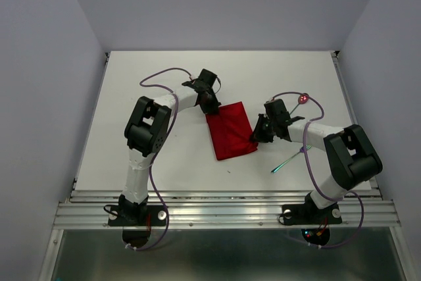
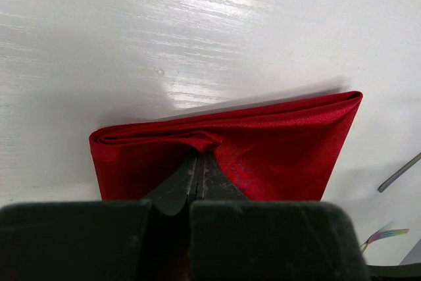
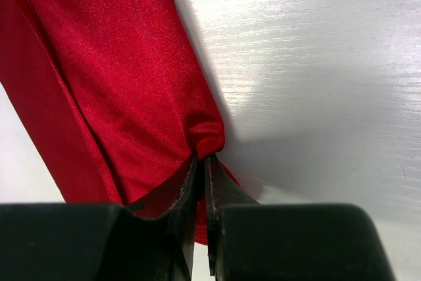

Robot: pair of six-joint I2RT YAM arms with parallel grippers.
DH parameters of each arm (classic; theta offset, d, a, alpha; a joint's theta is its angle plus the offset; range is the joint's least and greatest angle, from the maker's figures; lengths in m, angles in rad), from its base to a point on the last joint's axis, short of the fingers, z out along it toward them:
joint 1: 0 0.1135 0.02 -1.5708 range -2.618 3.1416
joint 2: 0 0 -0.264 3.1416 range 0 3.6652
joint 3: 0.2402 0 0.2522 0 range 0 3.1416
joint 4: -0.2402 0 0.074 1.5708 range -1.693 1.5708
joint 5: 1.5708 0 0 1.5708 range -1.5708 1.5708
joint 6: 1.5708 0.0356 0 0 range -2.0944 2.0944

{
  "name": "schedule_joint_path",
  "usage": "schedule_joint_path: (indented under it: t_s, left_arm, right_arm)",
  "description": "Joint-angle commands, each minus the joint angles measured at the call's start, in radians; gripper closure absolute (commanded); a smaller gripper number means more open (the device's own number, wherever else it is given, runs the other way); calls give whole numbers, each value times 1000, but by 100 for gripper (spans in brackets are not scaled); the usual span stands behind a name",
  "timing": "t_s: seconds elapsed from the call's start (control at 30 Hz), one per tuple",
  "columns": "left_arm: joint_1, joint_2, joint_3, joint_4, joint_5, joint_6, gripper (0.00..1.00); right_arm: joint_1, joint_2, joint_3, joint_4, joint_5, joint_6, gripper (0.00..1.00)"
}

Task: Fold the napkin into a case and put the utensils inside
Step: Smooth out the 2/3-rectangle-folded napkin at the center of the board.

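The red napkin (image 1: 230, 131) lies folded into a flat oblong in the middle of the table. My left gripper (image 1: 210, 106) is at its far left corner, shut on a bunched fold of the napkin (image 2: 283, 143) at the fingertips (image 2: 199, 160). My right gripper (image 1: 258, 137) is at its near right edge, shut on a pinch of the napkin (image 3: 112, 77), with cloth puckered at the tips (image 3: 202, 160). The teal-handled fork (image 1: 287, 162) lies near the right arm. The spoon (image 1: 303, 99), with its red bowl, lies further back on the right.
The white table (image 1: 164, 162) is walled at the back and sides. Purple cables (image 1: 161, 74) loop over both arms. The metal rail (image 1: 223, 212) carrying the arm bases runs along the near edge.
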Motion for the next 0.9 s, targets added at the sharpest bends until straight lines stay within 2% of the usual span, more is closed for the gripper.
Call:
schedule_joint_path:
  t_s: [0.0, 0.6, 0.87]
  left_arm:
    - [10, -43, 36, -6, -55, -27, 100]
    - [18, -52, 32, 3, -86, -75, 100]
    - [21, -29, 6, 26, -58, -70, 100]
  right_arm:
    - [10, -8, -26, -51, 28, -14, 88]
    - [10, -3, -26, -54, 30, -17, 88]
    - [10, -11, -26, -59, 36, -20, 86]
